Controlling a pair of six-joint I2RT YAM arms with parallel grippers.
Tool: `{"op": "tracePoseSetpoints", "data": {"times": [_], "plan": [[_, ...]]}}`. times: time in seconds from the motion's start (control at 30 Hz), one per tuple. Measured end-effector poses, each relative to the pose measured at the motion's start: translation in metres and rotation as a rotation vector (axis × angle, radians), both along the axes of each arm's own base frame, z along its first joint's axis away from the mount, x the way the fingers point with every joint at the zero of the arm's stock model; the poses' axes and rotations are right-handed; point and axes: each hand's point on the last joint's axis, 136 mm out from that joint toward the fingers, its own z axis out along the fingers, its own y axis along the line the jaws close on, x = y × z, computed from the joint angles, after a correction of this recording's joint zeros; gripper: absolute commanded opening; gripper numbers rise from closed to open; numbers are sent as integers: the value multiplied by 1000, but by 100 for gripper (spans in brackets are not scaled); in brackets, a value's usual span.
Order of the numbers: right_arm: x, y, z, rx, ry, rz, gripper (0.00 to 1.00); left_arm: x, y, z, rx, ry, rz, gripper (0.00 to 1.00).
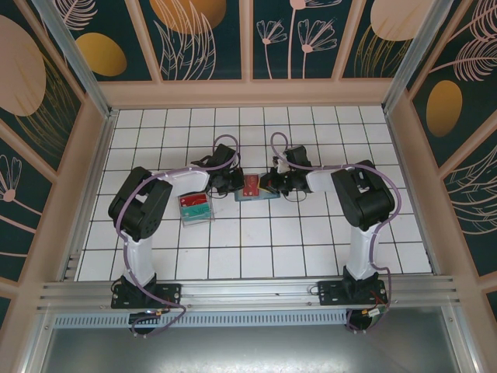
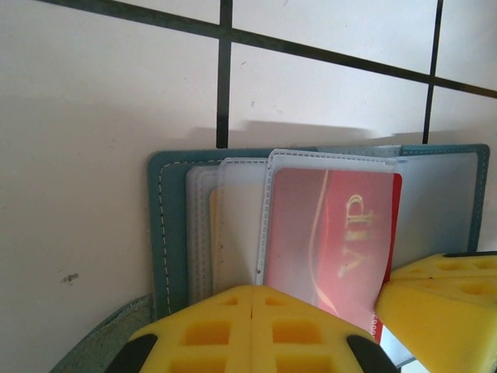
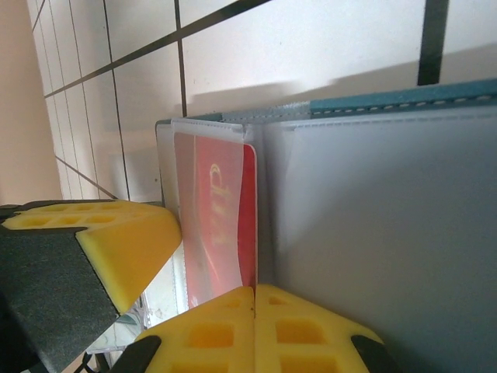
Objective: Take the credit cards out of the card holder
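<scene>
The teal card holder (image 1: 256,194) lies open on the white tiles between my two grippers. Its teal stitched edge (image 2: 167,225) frames several frosted sleeves. A red credit card (image 2: 342,233) marked VIP sits inside the top sleeve, and it also faces the right wrist camera (image 3: 225,225). A thin yellowish edge (image 2: 212,233) shows under the sleeves. My left gripper (image 2: 252,295) is shut, with its tips down on the sleeves at the red card's left edge. My right gripper (image 3: 255,294) is shut at the red card's other edge. Whether either one pinches a sleeve is hidden.
A clear plastic tray (image 1: 196,207) with red and green contents stands just left of the holder, beside the left arm. Pale wooden walls (image 1: 248,93) ring the tiled floor. The right gripper's yellow finger (image 2: 446,303) sits close beside my left gripper.
</scene>
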Motion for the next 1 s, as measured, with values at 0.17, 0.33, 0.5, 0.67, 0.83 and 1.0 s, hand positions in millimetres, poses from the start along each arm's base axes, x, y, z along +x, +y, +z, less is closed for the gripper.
{"op": "tracePoseSetpoints", "data": {"times": [0.17,0.33,0.5,0.67,0.83,1.0], "plan": [[1,-2,0,3,1,-4,0,0,0,-1,15,-1,4,0],[3,-6,0,8,6,-11,0,0,0,-1,16,-1,4,0],[1,-9,-2,10,18,-13,0,0,0,-1,17,-1,4,0],[0,-15,-3,12,17,-19,0,0,1,-1,17,-1,5,0],[-1,-26,-3,8,17,-40,0,0,1,-1,17,-1,5,0],[0,-41,-2,4,9,-58,0,0,1,-1,17,-1,5,0]]}}
